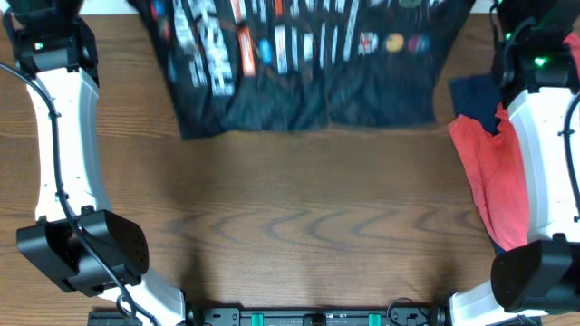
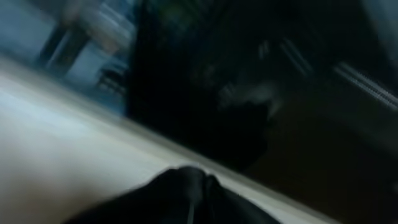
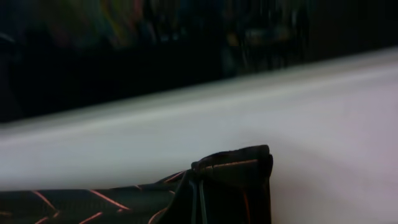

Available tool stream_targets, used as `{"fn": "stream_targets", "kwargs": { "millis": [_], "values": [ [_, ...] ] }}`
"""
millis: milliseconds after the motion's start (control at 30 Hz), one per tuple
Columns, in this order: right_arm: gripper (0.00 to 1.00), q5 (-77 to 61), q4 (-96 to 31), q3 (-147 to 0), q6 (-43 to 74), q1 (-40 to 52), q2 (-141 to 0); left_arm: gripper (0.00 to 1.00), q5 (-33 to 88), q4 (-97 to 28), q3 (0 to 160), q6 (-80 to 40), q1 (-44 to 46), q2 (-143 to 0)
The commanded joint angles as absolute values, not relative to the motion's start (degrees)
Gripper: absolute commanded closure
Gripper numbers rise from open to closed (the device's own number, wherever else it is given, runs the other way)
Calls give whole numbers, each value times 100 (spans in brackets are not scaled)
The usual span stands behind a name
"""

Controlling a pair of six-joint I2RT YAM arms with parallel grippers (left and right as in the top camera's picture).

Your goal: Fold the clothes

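Right gripper (image 3: pixel 200 198) pinches the shirt (image 1: pixel 299 63) at frame top, left gripper (image 2: pixel 191 200) pressed shut — likely limp, light, best held by corners.

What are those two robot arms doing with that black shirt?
They are working on folding it. The black sports shirt is held up in the air over the far side of the wooden table, with no fold showing yet. The right gripper is shut on a bunched bit of it with orange lines. The left gripper is shut too, with something dark bunched at it, but that view is too blurry to be sure. A red cloth and a dark blue cloth lie beside the right arm.
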State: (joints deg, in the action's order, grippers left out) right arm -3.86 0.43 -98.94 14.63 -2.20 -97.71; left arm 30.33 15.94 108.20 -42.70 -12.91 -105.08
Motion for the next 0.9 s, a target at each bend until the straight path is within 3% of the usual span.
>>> {"fn": "stream_targets", "kwargs": {
  "millis": [0,267,633,867],
  "values": [
    [99,209,-21,-10687,1601,-464,-9579,94,2506,2222,11091,-5284,-1459,-10278],
    [99,615,-1470,-11340,1197,-519,-9581,94,3420,843,11349,-4213,-1470,-10206],
    [99,1621,-4880,-10812,1170,-528,-10044,94,3522,-4838,11338,-906,-1470,-10226],
    [99,1332,-5061,-10532,1170,-519,-10108,94,3170,-5290,11338,-860,-1470,-10221]
  ]
}}
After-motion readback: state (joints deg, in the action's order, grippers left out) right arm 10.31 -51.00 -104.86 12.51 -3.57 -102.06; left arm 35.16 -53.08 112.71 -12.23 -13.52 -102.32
